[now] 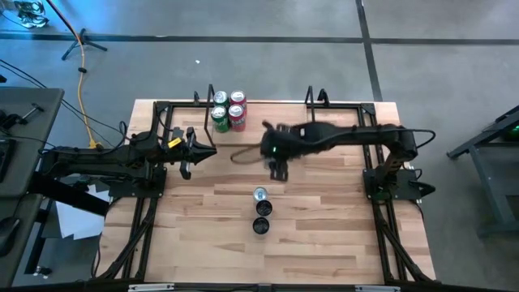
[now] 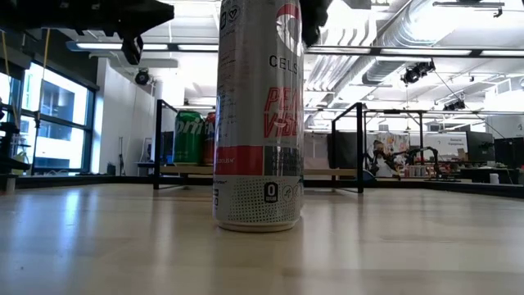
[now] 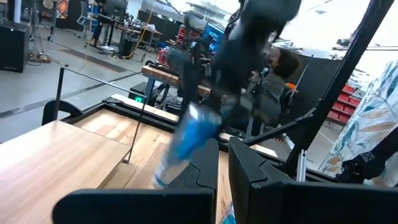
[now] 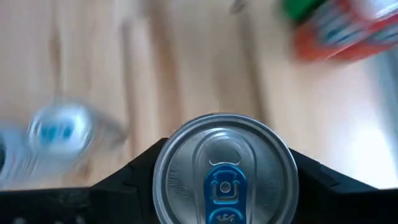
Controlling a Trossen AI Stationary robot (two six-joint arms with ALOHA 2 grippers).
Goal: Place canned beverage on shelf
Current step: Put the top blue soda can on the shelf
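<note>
We see the right gripper [image 1: 278,169] near the table's centre, its fingers [image 4: 124,177] closed on either side of a silver can [image 4: 225,167] with a blue tab. At 6 o'clock from it three more cans stand in a row [image 1: 261,210]; the nearest fills the low view [image 2: 258,115]. The shelf [image 1: 243,109] lies at 12 o'clock by the far edge, holding four green and red cans [image 1: 228,111] at its left end. The left gripper [image 1: 209,152] waits at 9 o'clock, clenched shut on nothing
</note>
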